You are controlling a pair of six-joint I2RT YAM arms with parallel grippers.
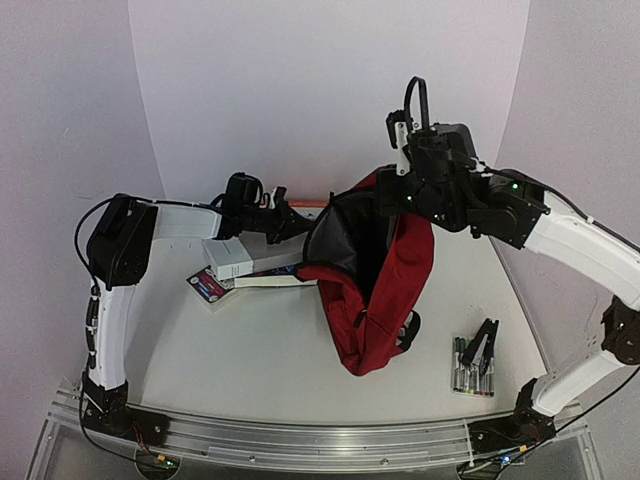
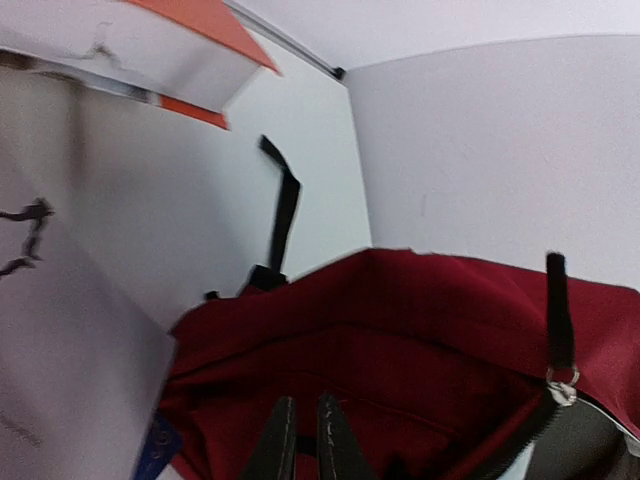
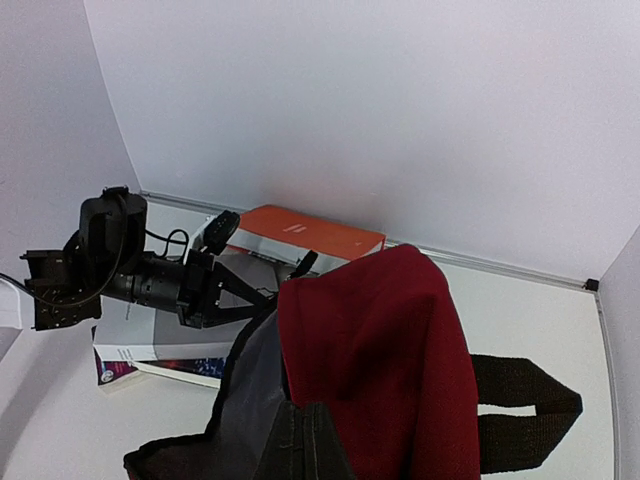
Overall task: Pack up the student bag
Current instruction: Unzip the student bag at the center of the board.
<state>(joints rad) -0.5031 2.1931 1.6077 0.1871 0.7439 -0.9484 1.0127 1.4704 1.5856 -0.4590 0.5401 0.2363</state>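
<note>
The student bag (image 1: 400,270) is a dark-red backpack with black lining, held up off the table with its mouth open toward the left. My right gripper (image 1: 400,195) is shut on the bag's top edge and lifts it; in the right wrist view its fingers (image 3: 300,445) pinch the seam between red fabric (image 3: 370,340) and lining. My left gripper (image 1: 298,222) is at the left rim of the mouth. In the left wrist view its gripper (image 2: 303,425) stands nearly together on red fabric (image 2: 420,330).
An orange-topped book (image 1: 310,203) lies behind the left gripper, also in the right wrist view (image 3: 310,232). A white book (image 1: 232,255) and flatter books (image 1: 212,286) are stacked at left. Markers (image 1: 470,368) and a black clip (image 1: 484,345) lie at right. A black strap (image 3: 525,405) trails behind the bag.
</note>
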